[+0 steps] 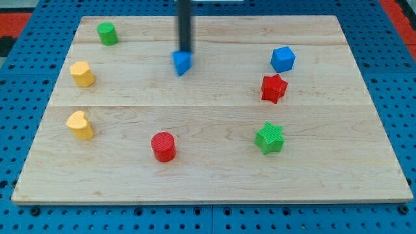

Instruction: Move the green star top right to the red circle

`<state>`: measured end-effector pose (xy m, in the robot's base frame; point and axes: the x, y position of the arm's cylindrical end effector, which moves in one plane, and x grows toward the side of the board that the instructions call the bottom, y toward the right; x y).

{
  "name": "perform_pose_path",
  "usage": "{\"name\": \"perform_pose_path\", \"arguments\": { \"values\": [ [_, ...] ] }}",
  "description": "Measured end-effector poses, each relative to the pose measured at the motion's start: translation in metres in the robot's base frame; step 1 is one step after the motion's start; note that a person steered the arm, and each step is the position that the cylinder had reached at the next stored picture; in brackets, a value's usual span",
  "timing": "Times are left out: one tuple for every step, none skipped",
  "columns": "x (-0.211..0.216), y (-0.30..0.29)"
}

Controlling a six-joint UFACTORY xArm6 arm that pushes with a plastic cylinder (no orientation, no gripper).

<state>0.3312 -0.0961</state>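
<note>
The green star [270, 138] lies at the view's lower right of the wooden board. The red circle [163, 146] stands at the lower middle, well to the star's left. My tip [185, 51] is at the top middle, touching the top of a blue triangle block [182, 63]. The tip is far from both the green star and the red circle.
A red star [273, 88] and a blue cube [283, 59] sit above the green star at the right. A green cylinder [107, 33] is at the top left. A yellow block [82, 74] and a yellow heart [80, 125] are at the left. The board's edge [208, 200] runs along the bottom.
</note>
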Motion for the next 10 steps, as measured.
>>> {"name": "perform_pose_path", "arguments": {
  "values": [
    [0.081,-0.016],
    [0.095,-0.007],
    [0.089,0.111],
    [0.137,0.182],
    [0.146,0.277],
    [0.214,0.217],
    [0.193,0.098],
    [0.18,0.104],
    [0.24,0.176],
    [0.208,0.232]
  ]
}}
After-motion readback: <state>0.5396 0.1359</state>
